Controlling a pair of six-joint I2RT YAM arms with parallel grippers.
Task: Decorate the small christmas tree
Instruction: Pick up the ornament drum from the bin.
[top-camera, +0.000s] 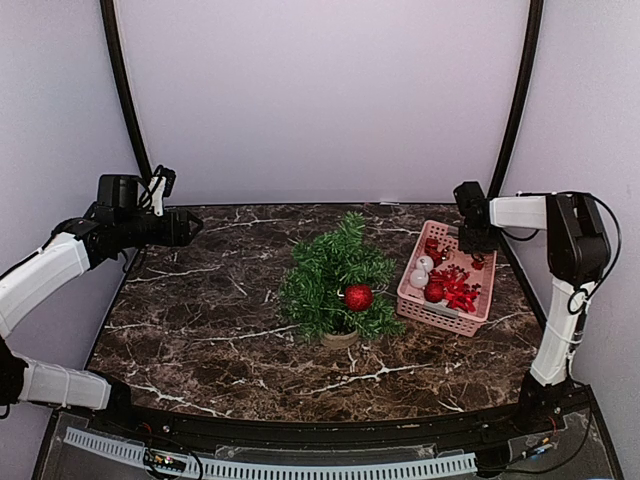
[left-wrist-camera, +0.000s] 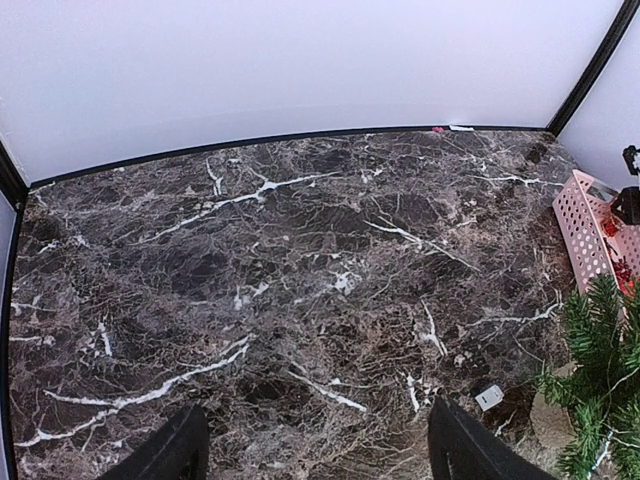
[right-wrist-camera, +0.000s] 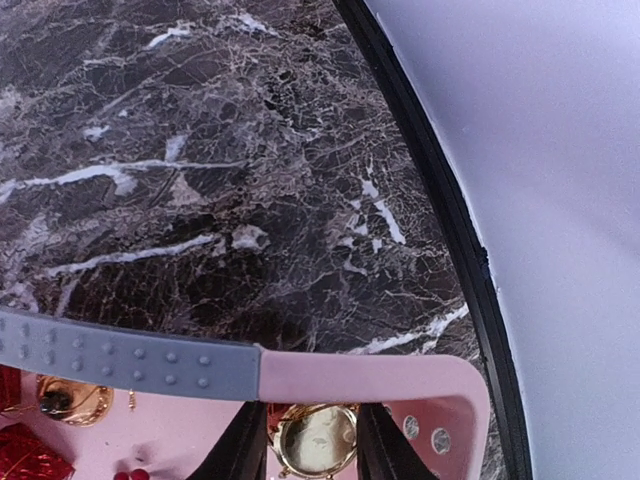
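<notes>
The small christmas tree (top-camera: 335, 275) stands mid-table on a tan base (top-camera: 340, 339), with one red ball (top-camera: 358, 296) hanging on its front. Its branches show at the right edge of the left wrist view (left-wrist-camera: 600, 385). The pink basket (top-camera: 478, 310) of red and white ornaments sits to the tree's right. My right gripper (top-camera: 470, 240) reaches into the basket's far corner. In the right wrist view its jaws (right-wrist-camera: 315, 445) are closing on a round gold ornament (right-wrist-camera: 318, 440). My left gripper (top-camera: 190, 226) hangs open and empty above the far left of the table, with its fingers (left-wrist-camera: 185, 448) wide apart.
The basket's pink rim (right-wrist-camera: 370, 375) and grey handle (right-wrist-camera: 120, 355) cross just in front of my right fingers. The black frame edge (right-wrist-camera: 440, 190) and the white wall run close behind the basket. A small white tag (left-wrist-camera: 489, 397) lies on the marble near the tree.
</notes>
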